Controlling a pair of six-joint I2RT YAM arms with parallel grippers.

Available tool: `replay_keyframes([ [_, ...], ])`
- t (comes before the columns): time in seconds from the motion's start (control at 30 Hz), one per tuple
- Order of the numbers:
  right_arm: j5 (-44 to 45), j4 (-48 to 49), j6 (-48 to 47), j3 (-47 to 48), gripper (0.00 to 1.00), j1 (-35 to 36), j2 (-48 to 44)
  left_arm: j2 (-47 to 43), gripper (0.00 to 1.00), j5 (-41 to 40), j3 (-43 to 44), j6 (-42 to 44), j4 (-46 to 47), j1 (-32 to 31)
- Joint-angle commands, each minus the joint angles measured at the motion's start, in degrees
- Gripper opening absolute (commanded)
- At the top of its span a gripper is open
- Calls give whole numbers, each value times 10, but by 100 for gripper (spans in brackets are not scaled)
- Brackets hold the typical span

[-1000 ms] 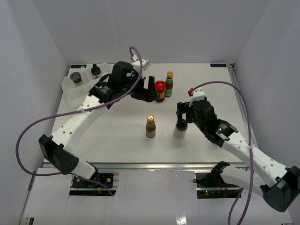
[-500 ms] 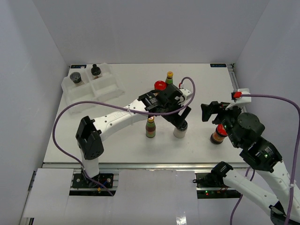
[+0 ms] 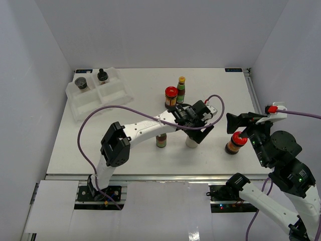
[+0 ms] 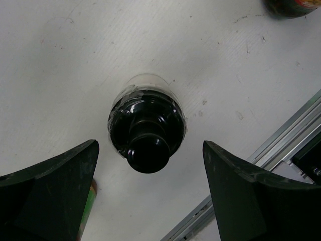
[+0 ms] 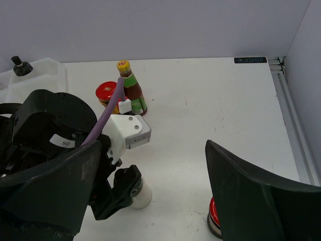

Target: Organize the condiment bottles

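The clear shaker with the round black cap (image 4: pixel 147 130) stands upright near the middle of the white surface (image 3: pixel 125 130). My left gripper (image 3: pixel 199 131) hangs directly over it, spread wide with one finger on each side of the cap and touching neither side. Just left of the shaker stands a slim yellow-capped sauce bottle (image 3: pixel 161 140), partly hidden under my left arm. Farther back, a squat red-lidded jar (image 3: pixel 171 96) and a second slim yellow-capped sauce bottle (image 3: pixel 181 89) stand side by side. To the right, near the front, is another squat red-lidded jar (image 3: pixel 234 143). My right gripper (image 3: pixel 245 121) is above it, open and holding nothing. At the far left, the clear plastic tray (image 3: pixel 110 95) holds a dark-lidded jar (image 3: pixel 81 83) and a black-capped shaker (image 3: pixel 102 75).
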Motion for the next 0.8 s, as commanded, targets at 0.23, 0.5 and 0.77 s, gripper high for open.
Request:
replay_keyframes([
  [0.23, 15, 0, -16, 34, 90, 3, -29, 24, 95, -15, 35, 8, 9, -3],
  [0.5, 21, -3, -22, 31, 91, 4, -40, 50, 90, -21, 57, 9, 6, -3],
  [0.77, 23, -1, -25, 30, 91, 3, -48, 65, 83, -19, 63, -6, -9, -3],
])
